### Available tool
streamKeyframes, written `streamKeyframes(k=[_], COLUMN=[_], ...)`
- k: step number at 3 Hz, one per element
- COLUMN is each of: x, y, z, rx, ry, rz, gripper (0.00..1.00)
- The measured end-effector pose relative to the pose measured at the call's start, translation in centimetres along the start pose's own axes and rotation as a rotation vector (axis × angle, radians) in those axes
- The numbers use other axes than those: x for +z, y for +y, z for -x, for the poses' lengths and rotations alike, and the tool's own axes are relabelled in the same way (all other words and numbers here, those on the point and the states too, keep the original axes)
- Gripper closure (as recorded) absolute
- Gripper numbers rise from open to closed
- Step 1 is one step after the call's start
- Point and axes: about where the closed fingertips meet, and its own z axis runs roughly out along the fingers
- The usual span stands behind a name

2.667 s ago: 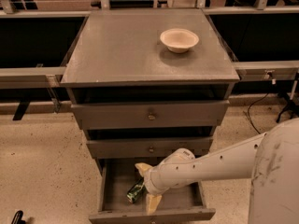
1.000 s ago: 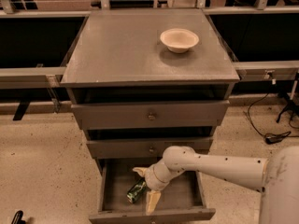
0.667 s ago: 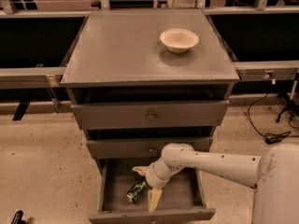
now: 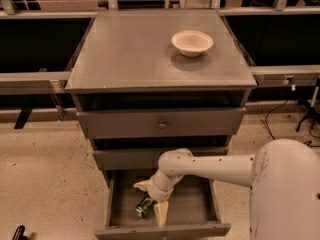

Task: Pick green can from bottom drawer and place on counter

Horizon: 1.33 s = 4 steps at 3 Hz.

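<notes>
The bottom drawer is pulled open at the foot of the cabinet. The green can lies on its side on the drawer floor, left of centre. My gripper reaches down into the drawer on the white arm. Its cream fingers are spread open, one behind the can and one in front of it to the right. They are close around the can without closing on it. The counter is the cabinet's grey-brown top.
A cream bowl stands on the counter at the back right. The two upper drawers are closed or nearly so, just above my arm. The robot's white body fills the lower right. Cables lie on the floor at right.
My arm has stretched out and the gripper has shifted slightly left, settling closer over the can. The can has not moved.
</notes>
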Motion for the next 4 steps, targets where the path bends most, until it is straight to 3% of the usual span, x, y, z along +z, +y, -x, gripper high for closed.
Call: streamKeyframes(k=[1,2,3,4], x=[0.6,1.6,2.1,2.2], y=[-0.1,-0.2,0.5,0.5], z=[-0.5,-2.2,-4.1,-4.3], rx=[0.01,0.0,0.008,0.009], ry=[0.015,0.156,0.272,0.269], rz=[0.029,0.027,-0.051,-0.053], gripper=[0.0,0.0,0.0,0.0])
